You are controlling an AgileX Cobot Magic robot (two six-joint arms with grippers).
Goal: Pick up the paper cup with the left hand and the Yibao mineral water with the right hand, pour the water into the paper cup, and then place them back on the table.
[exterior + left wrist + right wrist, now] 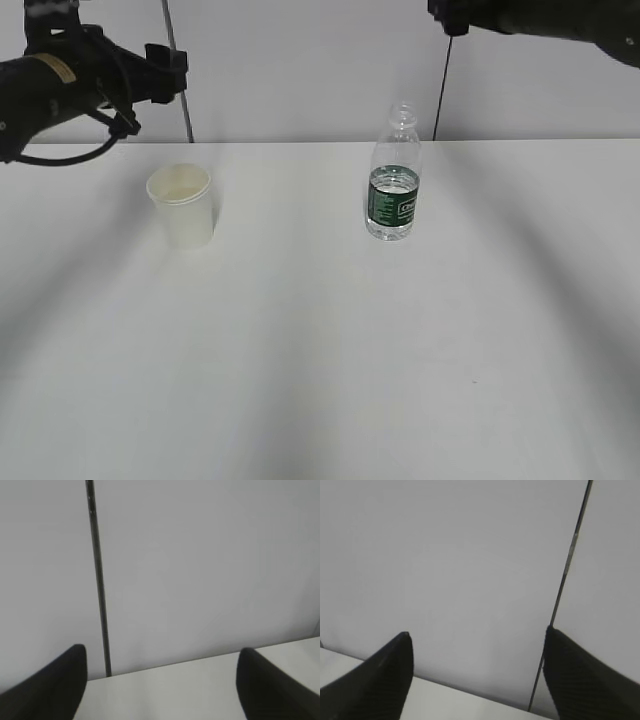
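A large plain white tabletop, the table, is filling the near and middle ground, bare at the front. Further back, 2 objects are standing upright and well apart. On the left, a small white paper cup with a rolled rim is sitting open and looks empty. On the right, a small clear plastic bottle with a dark green label band and no cap, the Yibao mineral water, is holding clear water up to about the label.

Behind and above them, 2 black robot arms are hanging in the air against a pale wall. The left hand, marked by a yellow sticker, is hovering up and left of the cup. The right hand is barely entering the top edge, up and right of the bottle.

Risks from here: the light cup could crush or tip under a hard or off-centre squeeze, and the uncapped bottle could spill if knocked or tilted early.

Both wrist views are showing the claws released, fingers spread wide apart, gripping and touching nothing, facing only the wall and the table's far edge.
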